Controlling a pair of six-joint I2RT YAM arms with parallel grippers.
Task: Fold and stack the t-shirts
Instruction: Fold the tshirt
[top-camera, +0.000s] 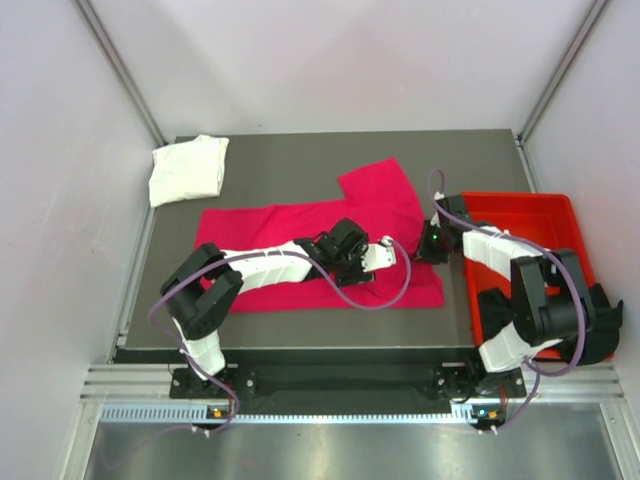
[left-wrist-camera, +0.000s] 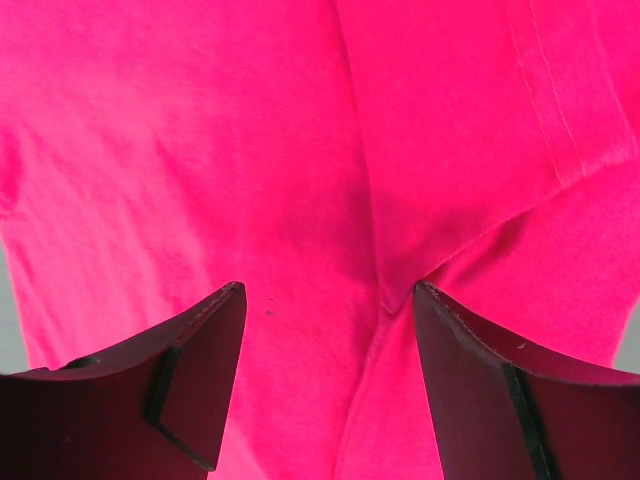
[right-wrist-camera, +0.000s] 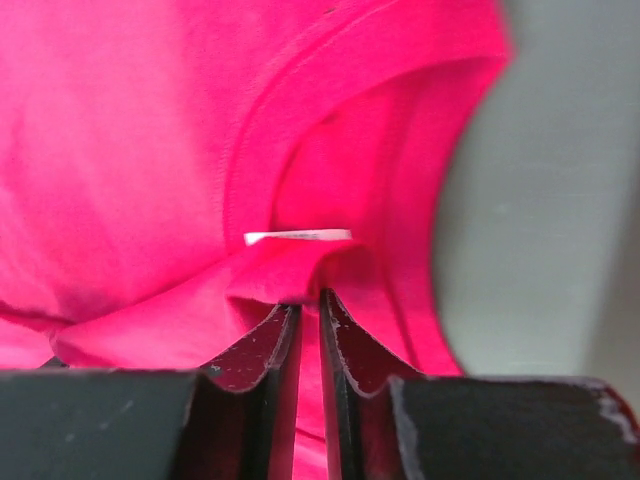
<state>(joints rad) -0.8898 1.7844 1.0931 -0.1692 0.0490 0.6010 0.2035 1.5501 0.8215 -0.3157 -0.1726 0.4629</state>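
A magenta-pink t-shirt (top-camera: 290, 228) lies spread on the dark table, with one sleeve pointing to the back. Over its right part hovers my left gripper (top-camera: 386, 256), open. In the left wrist view its fingertips (left-wrist-camera: 232, 300) straddle a seam of the pink t-shirt (left-wrist-camera: 200, 150) with nothing held. My right gripper (top-camera: 424, 246) is at the shirt's right edge. In the right wrist view this gripper (right-wrist-camera: 308, 302) is shut on a fold of the pink t-shirt (right-wrist-camera: 130, 150) just below the collar and its white label (right-wrist-camera: 298, 237). A white t-shirt (top-camera: 187, 170) lies folded at the back left.
A red plastic bin (top-camera: 520, 203) stands on the right side of the table, under my right arm. Something dark (top-camera: 490, 303) lies at its near end, partly hidden by the arm. Pale walls close in the table on the left, back and right.
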